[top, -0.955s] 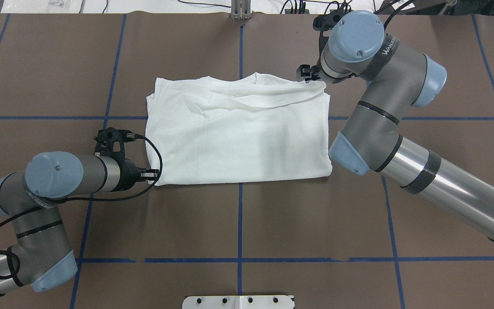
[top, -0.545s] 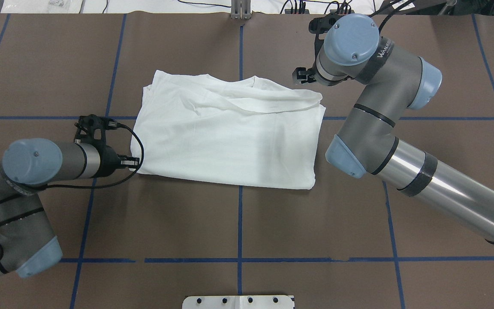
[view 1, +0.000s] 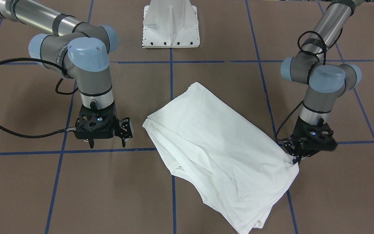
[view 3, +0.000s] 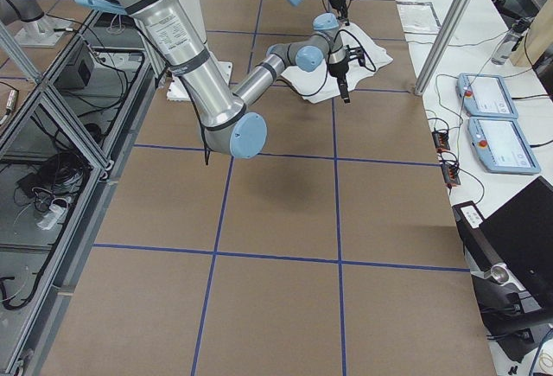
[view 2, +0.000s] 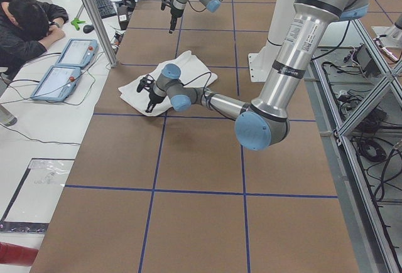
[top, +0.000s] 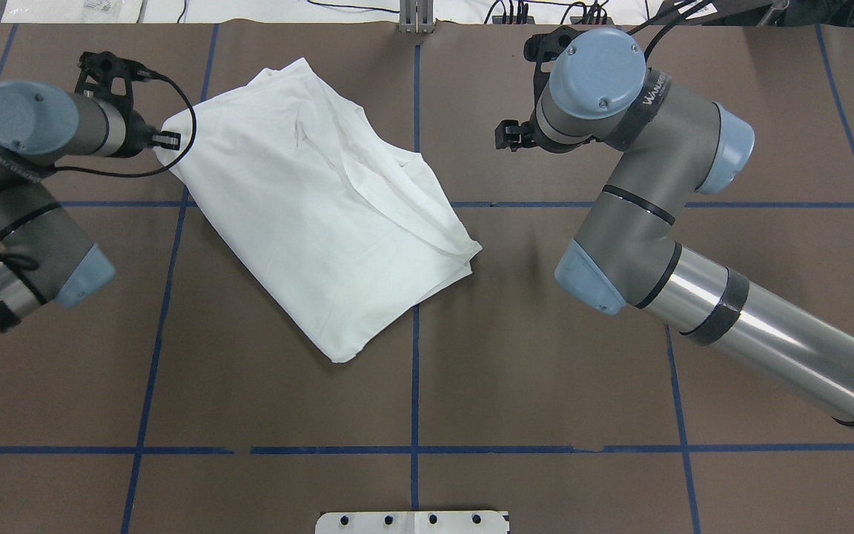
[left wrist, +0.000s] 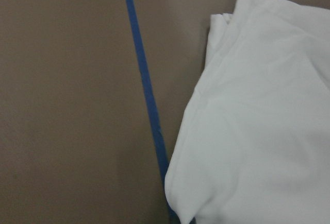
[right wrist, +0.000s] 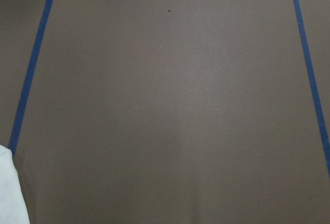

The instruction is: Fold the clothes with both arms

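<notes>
Nearest my side, the white base plate (top: 412,521) sits at the table's (top: 545,386) near edge, with bare brown surface and blue tape lines (top: 414,400) beyond it. Next comes the shirt (top: 323,222). It lies folded in several layers, skewed diagonally across the grid. One corner points toward me and the opposite end reaches toward the far left.

At that far-left corner is the left gripper (view 1: 295,159). Its jaws appear closed narrow on the cloth's edge, though the fingertips are small in every view, so I take that grip as likely rather than certain. Its black cable (top: 191,141) loops right over the held corner.

Farther right, the right gripper (view 1: 107,142) hangs above bare table, well apart from the shirt, its jaws spread wide and holding nothing.

My worry is the one-point hold. Any pull from a single corner would probably slide the upper layers off the lower ones and undo the fold. A thin pinch could also slip free. The cable may snag or drag the fabric. With the shirt this skewed, the right gripper could bite only the top layer.
</notes>
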### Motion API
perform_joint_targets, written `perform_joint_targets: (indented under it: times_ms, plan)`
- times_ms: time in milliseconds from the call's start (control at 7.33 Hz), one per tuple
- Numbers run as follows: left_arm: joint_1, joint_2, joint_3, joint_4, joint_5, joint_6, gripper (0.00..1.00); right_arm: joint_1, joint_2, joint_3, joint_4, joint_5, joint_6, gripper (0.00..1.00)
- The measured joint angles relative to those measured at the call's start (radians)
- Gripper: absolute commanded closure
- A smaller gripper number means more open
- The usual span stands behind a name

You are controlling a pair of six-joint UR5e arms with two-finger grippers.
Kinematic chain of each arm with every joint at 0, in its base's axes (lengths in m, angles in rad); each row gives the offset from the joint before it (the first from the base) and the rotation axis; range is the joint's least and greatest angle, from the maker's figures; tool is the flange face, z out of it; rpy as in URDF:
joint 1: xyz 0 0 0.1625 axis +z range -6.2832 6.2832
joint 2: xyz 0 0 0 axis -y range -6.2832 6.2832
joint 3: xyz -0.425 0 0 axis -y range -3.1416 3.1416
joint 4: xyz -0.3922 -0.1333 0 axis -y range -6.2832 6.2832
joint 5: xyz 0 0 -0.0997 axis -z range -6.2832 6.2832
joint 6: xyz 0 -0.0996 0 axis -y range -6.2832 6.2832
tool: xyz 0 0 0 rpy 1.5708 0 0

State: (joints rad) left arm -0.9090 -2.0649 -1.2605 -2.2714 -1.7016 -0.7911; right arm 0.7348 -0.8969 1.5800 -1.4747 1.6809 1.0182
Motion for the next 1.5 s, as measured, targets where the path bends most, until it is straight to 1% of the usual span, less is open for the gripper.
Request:
perform_joint_targets:
  times_ms: [136, 273, 409, 545, 682, 818, 955, 1091, 1227, 1500]
  plan:
    - [-0.021, -0.129, 0.171, -0.03, 0.016, 0.007, 1.0, -0.014, 0.01, 0.002, -0.001, -0.001, 0.025, 0.0]
    - [-0.03, -0.216, 0.294, -0.071, 0.03, 0.009, 0.01, -0.031, 0.023, 0.002, -0.001, -0.006, 0.047, 0.0]
    - [-0.034, -0.247, 0.341, -0.104, 0.034, 0.014, 0.0, -0.052, 0.036, -0.001, -0.001, -0.02, 0.076, 0.0]
    - [-0.038, -0.236, 0.325, -0.13, 0.016, 0.022, 0.0, -0.075, 0.058, -0.013, -0.001, -0.048, 0.129, 0.02]
    - [-0.04, -0.195, 0.263, -0.148, -0.028, 0.028, 0.0, -0.096, 0.094, -0.051, 0.016, -0.081, 0.197, 0.09]
    - [-0.041, -0.15, 0.199, -0.157, -0.065, 0.028, 0.0, -0.114, 0.143, -0.133, 0.072, -0.112, 0.266, 0.18]
    - [-0.042, -0.121, 0.157, -0.16, -0.082, 0.026, 0.0, -0.131, 0.211, -0.266, 0.158, -0.146, 0.319, 0.31]
    - [-0.042, -0.108, 0.138, -0.162, -0.089, 0.021, 0.0, -0.144, 0.271, -0.393, 0.238, -0.173, 0.351, 0.38]
    - [-0.042, -0.103, 0.13, -0.163, -0.091, 0.017, 0.0, -0.155, 0.301, -0.468, 0.289, -0.185, 0.364, 0.43]
    - [-0.042, -0.099, 0.122, -0.163, -0.092, 0.015, 0.0, -0.17, 0.316, -0.535, 0.324, -0.196, 0.364, 0.48]
